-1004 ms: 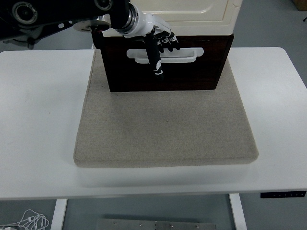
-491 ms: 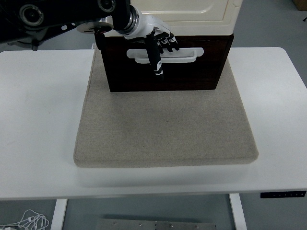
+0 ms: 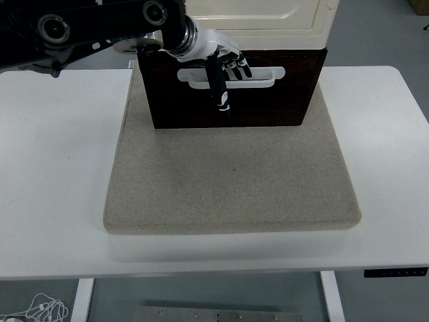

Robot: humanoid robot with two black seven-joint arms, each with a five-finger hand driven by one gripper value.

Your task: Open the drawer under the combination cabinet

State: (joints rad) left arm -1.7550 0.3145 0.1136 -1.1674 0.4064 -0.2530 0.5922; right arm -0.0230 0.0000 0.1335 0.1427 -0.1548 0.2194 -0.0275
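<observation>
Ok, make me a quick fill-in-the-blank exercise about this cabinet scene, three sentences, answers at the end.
1. The left hand has its fingers at the drawer's white ____.
2. The dark brown drawer sits under a ____-coloured cabinet.
3. The cabinet stands on a beige ____ on the white table.

Missing words: handle; cream; mat
</observation>
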